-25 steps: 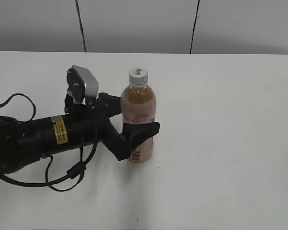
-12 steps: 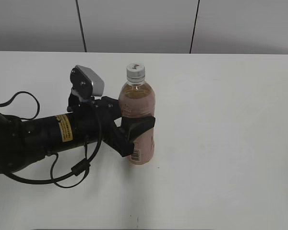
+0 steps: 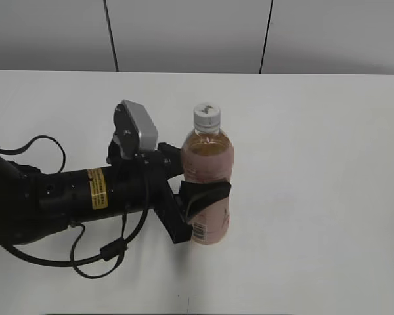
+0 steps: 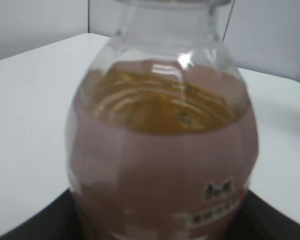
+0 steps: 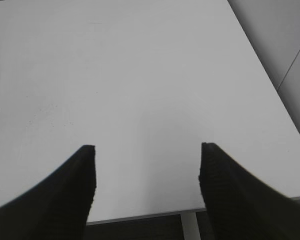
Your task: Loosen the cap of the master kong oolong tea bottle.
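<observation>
The master kong oolong tea bottle (image 3: 208, 164) stands upright on the white table, amber tea inside, pink label and barcode panel low down. Its white ribbed cap (image 3: 207, 115) is on top, untouched. My left gripper (image 3: 200, 197) is shut on the bottle's middle, black fingers on both sides. In the left wrist view the bottle (image 4: 162, 150) fills the frame, with the black fingers at the lower corners. My right gripper (image 5: 147, 165) is open and empty over bare table in the right wrist view; it does not show in the exterior view.
The white table (image 3: 315, 164) runs wide to the right of the bottle. A grey panelled wall stands behind it. The table's edge (image 5: 140, 216) and a leg show under my right gripper. The left arm's black cables (image 3: 92, 252) loop on the table.
My left gripper has closed on the bottle and shifted it right and toward the front of the table. The bottle stays upright.
</observation>
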